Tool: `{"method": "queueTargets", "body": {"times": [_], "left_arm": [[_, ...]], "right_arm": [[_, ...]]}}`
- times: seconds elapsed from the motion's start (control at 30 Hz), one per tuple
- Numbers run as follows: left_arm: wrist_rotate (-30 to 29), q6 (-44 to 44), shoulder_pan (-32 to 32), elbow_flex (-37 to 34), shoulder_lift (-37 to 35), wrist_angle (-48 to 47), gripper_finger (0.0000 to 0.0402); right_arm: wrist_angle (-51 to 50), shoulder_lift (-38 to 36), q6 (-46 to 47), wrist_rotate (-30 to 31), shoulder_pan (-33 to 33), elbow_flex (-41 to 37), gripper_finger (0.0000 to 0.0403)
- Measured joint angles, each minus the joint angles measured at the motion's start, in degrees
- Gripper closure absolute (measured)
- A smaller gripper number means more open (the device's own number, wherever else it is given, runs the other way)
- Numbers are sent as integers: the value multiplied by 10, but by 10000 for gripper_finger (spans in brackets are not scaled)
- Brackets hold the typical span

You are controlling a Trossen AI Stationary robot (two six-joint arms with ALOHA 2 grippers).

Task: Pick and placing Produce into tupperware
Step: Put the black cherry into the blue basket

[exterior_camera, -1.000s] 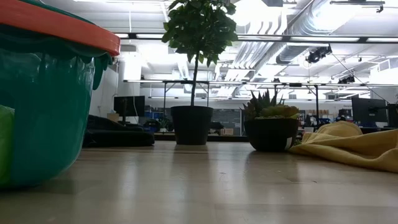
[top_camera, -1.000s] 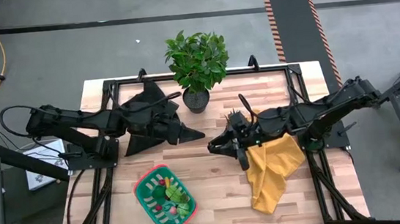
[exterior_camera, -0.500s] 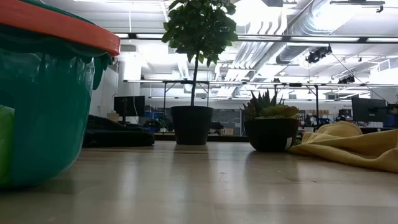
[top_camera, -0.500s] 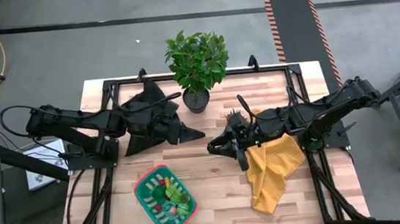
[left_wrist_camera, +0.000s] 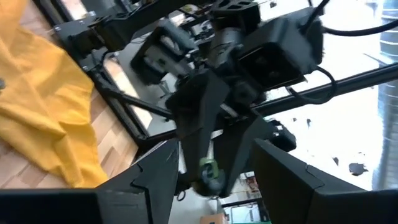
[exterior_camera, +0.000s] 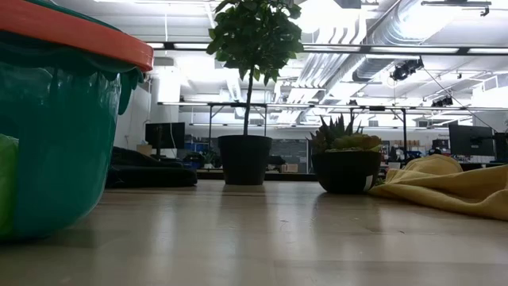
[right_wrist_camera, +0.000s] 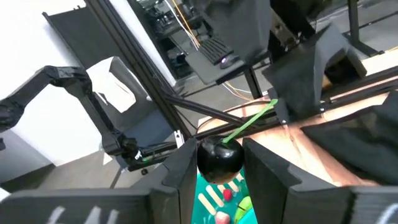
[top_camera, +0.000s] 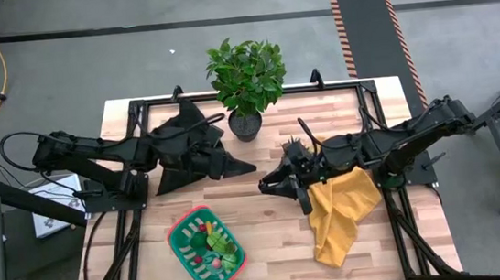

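Note:
The green tupperware with a red rim sits near the table's front edge, left of centre, and fills the left of the low view. Several small red, green and pink produce pieces lie in it. Above the table's middle, my right gripper is shut on a dark round fruit with a long green stem. My left gripper faces it at close range, open, with nothing between its fingers. The stem's free end stays short of the left gripper. My right gripper pinches the fruit's dark round body between its two fingers. The fingers come in roughly level from the table's right side. The fruit is lifted clear above the table, and its green stem runs back from the fingertips, away from the left gripper.
A leafy potted plant stands at the far edge, and a small spiky potted plant stands right of it. A yellow cloth lies under the right arm. A black cloth lies under the left arm.

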Motion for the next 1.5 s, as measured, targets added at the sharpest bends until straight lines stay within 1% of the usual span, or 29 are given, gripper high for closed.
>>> {"method": "queueTargets", "body": {"times": [0.27, 0.5, 0.57, 1.03, 1.2, 1.3, 1.4, 1.5], "left_arm": [[9, 0, -2, 0, 0, 13, 213], [5, -3, -15, 0, 5, 11, 213], [-2, -3, -15, 0, 8, 14, 213], [-5, -2, -14, 0, 9, 29, 213], [1, -1, -14, 0, 17, 42, 213], [15, -4, -14, 1, 26, 54, 213], [21, -7, -14, 0, 30, 46, 213], [26, -7, -14, 0, 32, 48, 213]], "right_arm": [[0, 0, 0, -7, -1, 0, 298], [0, 0, -2, -11, -1, 0, 298], [0, 0, -3, -12, -1, 0, 298], [0, 1, -4, -15, -1, 0, 298], [4, 12, -1, -25, -4, 0, 298], [10, 21, 0, -38, -5, 0, 298], [34, 21, -3, -40, -5, 0, 298], [30, 20, -3, -40, -5, 0, 298]]}}
